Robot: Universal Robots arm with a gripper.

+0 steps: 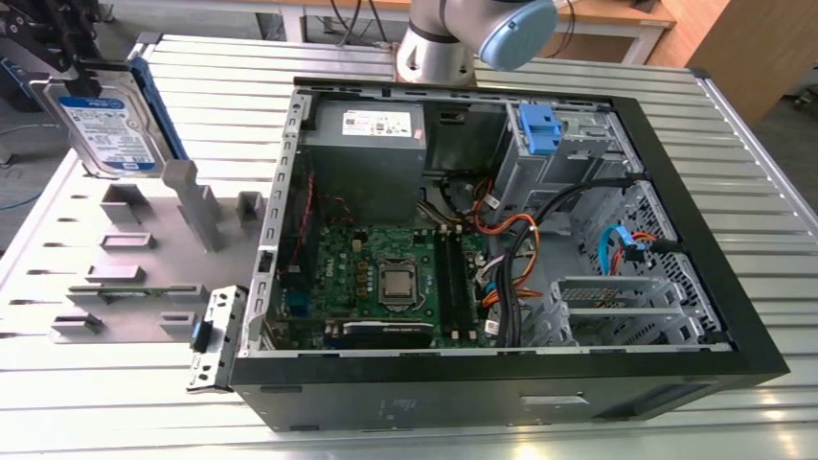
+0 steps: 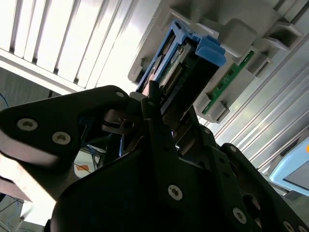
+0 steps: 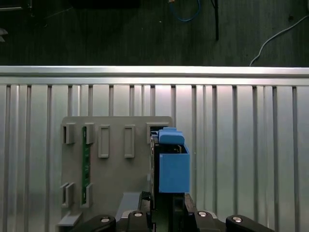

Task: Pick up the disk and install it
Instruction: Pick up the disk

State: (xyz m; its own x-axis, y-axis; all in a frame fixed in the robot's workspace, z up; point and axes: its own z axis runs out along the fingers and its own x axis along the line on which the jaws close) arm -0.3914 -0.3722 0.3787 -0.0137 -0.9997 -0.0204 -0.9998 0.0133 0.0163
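Note:
The disk [image 1: 109, 129], a silver drive with a white-and-blue label in a blue carrier frame, stands upright on edge at the exterior view's far left, over the back corner of the grey fixture plate [image 1: 128, 278]. My gripper [image 1: 79, 79] comes down from above and is shut on the drive's top edge. In the first wrist view the blue carrier of the disk [image 3: 173, 166] hangs beyond my gripper [image 3: 164, 212], beside a slot at the plate's edge. The second wrist view shows the disk [image 2: 190, 67] end-on. I cannot tell whether its lower edge still sits in the slot.
The open computer case [image 1: 665, 192] lies on the slatted metal table at the exterior view's right. Inside are a motherboard [image 1: 383, 278], a grey power supply [image 1: 371, 134] and a blue bracket [image 1: 539, 129] in the drive bay. A green memory stick [image 3: 86, 159] stands in the fixture plate.

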